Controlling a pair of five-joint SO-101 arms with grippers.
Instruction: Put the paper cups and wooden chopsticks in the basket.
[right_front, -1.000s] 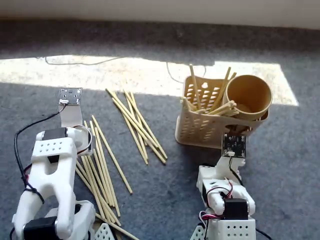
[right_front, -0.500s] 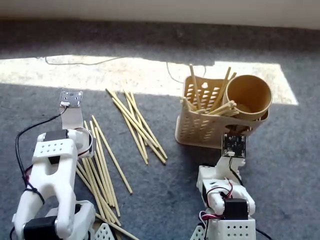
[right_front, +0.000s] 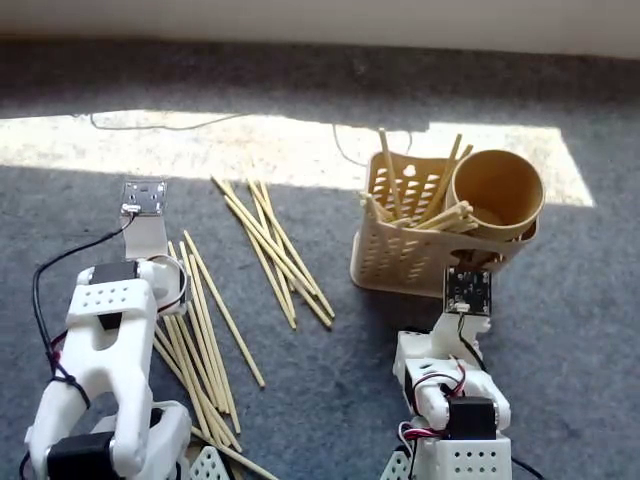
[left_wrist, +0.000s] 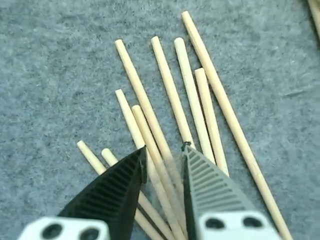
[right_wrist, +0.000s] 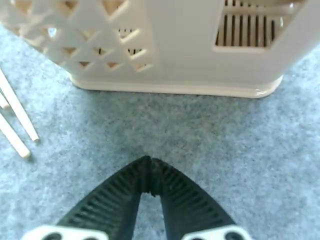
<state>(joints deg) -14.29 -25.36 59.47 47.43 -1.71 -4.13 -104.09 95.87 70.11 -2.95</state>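
**A:** Left claw (left_wrist: 164, 150) is hanging released, jaws partly apart. It is straddling a stick or two of the near pile (left_wrist: 172, 95) of wooden chopsticks, and nothing is being pinched yet.

**B:** Is anything moving?

**A:** Only slightly. Over the last second the left arm (right_front: 105, 330) is sinking a little lower in the high view. The sticks under it are not shifting at all.

**B:** What is that telling us?

**A:** I am reading it as the claw settling over the pile to line up a pick, not carrying anything. The pile is fanning out ahead of the tips, flat on the desk (right_front: 330, 400).

**B:** And further right?

**A:** A second bunch (right_front: 275, 250) of chopsticks is lying loose, off to the left claw's right, between it and the basket (right_front: 400, 265). The basket is already holding several slanting sticks (right_front: 440, 215) and a paper cup (right_front: 497, 190).

**B:** The other arm?

**A:** Right claw (right_wrist: 150, 165) is sitting clenched on nothing, tips touching, low over the desk, with the basket wall just ahead of it. It is not moving across these frames.

**B:** So the job is part done?

**A:** I am judging it so. Two loose lots of sticks are lying outside the basket.
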